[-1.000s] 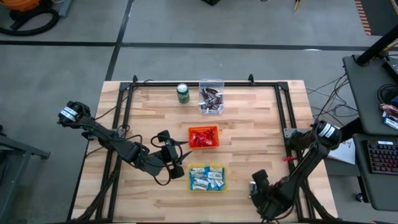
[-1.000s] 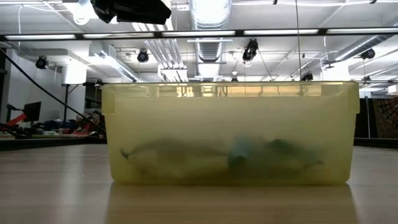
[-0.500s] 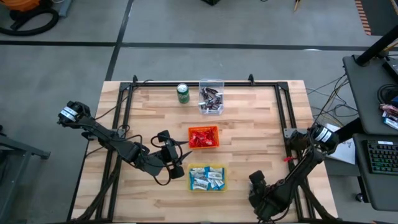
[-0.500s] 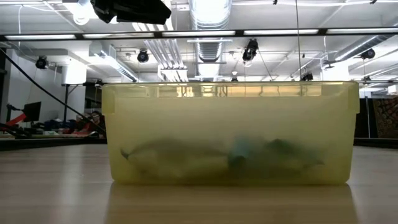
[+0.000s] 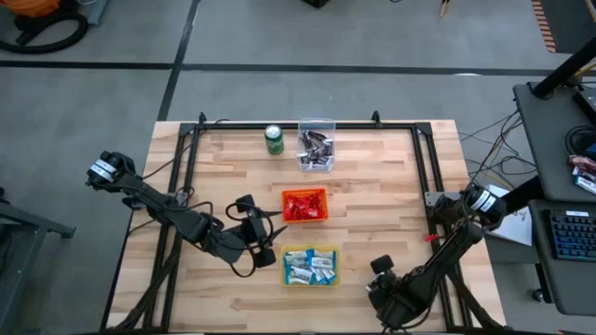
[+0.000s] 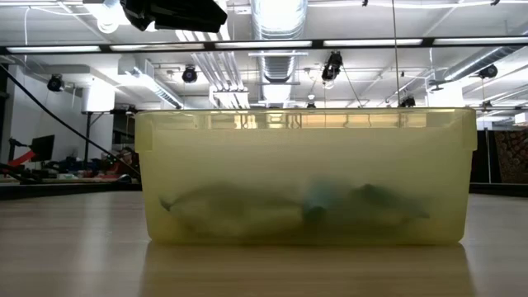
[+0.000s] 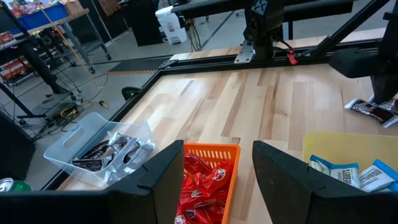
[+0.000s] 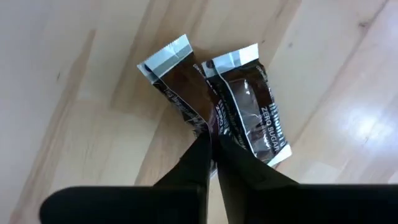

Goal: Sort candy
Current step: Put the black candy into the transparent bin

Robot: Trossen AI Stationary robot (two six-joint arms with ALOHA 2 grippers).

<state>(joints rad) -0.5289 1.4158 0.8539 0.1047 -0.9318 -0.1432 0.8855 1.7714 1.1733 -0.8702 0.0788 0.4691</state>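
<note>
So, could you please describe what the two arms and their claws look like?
Both arms are dark, jointed and slim, with loose black cables. The left claw has two broad, flat black fingers; the right claw has the same. Each arm has a white-marked joint near its base.

Pale matt wood table (image 5: pixel 372 177); glossy dark foil candy wrappers (image 8: pixel 239 106); translucent yellow plastic bin (image 6: pixel 305 175).
</note>
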